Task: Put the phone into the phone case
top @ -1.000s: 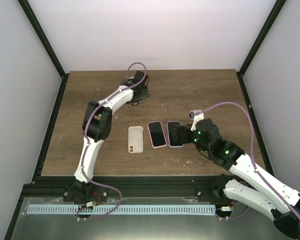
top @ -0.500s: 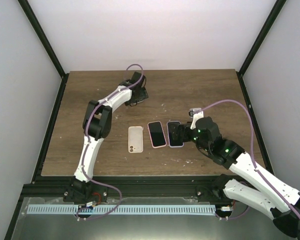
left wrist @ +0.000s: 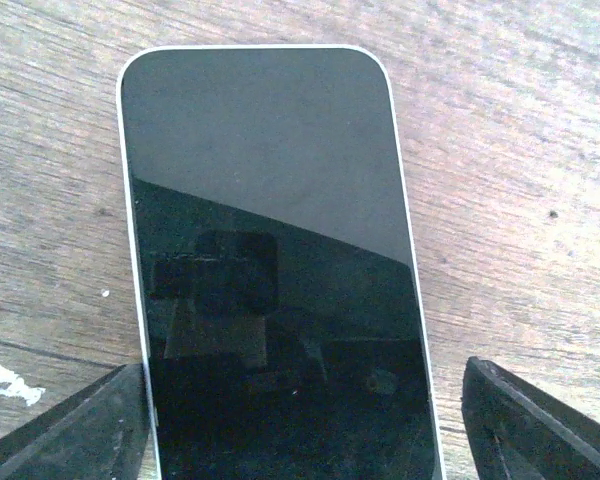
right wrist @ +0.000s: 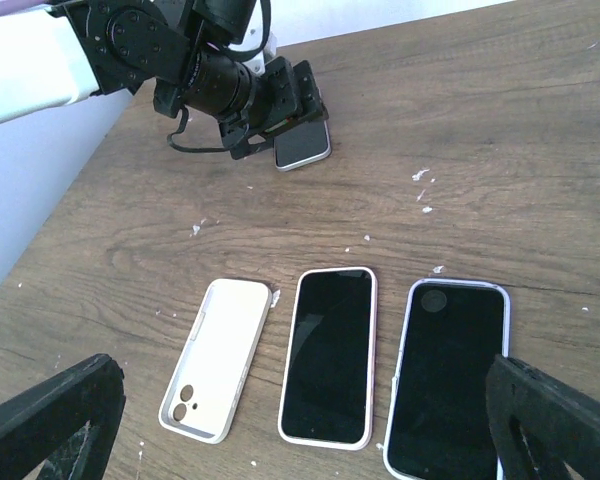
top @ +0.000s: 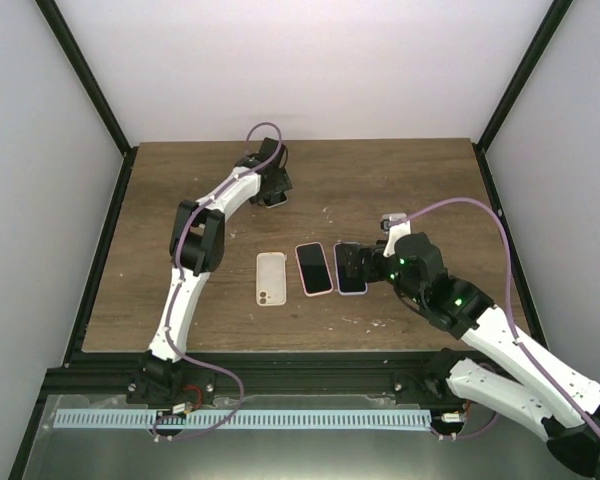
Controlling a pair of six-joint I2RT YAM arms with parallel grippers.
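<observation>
A bare phone (left wrist: 270, 270) with a black screen and silver edge lies flat at the far middle of the table. My left gripper (left wrist: 305, 410) is open and straddles its near end, with a small gap at the right finger (left wrist: 540, 425). The right wrist view shows this phone (right wrist: 305, 148) sticking out from under the left gripper (right wrist: 270, 100). An empty cream phone case (top: 271, 278) lies inside up at the table's middle; it also shows in the right wrist view (right wrist: 220, 355). My right gripper (right wrist: 302, 410) is open and empty, hovering above the row of phones.
A phone in a pink case (top: 315, 268) and a phone in a lavender case (top: 351, 268) lie side by side right of the cream case, also seen from the right wrist as the pink one (right wrist: 330, 355) and the lavender one (right wrist: 445, 385). Black frame rails border the table.
My left gripper has shifted slightly left and back over the bare phone. My right arm has barely moved. The phones and case have not moved.
</observation>
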